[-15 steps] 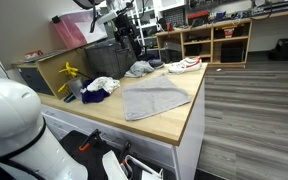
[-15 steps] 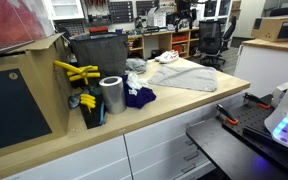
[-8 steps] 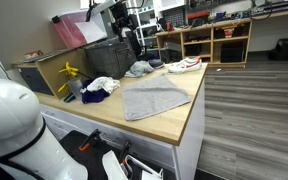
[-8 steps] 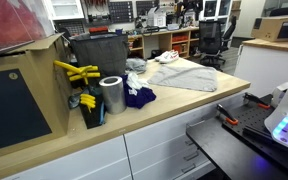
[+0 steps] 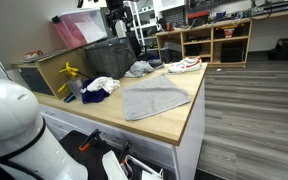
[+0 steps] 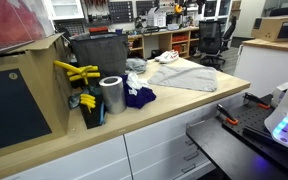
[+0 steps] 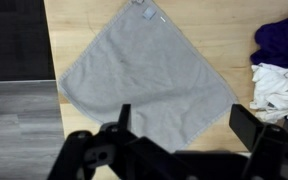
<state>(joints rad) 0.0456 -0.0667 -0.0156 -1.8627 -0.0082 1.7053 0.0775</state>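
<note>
A wooden countertop [image 5: 176, 124] carries a flat grey towel [image 5: 152, 98] beside crumpled purple and white cloths [image 5: 100, 87]

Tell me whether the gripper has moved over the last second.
Yes: the gripper has risen, climbing farther above the dark bin in an exterior view.

Wooden countertop [image 5: 179, 125] bearing a flat grey towel [image 5: 154, 98]; purple-and-white clothes heap [image 5: 100, 88] just beside the towel, grey garment [image 5: 139, 69] and red-trimmed white sneakers [image 5: 184, 65] beyond it, yellow tool [image 5: 69, 72] and dark bin [image 5: 109, 55] farther off.
</note>
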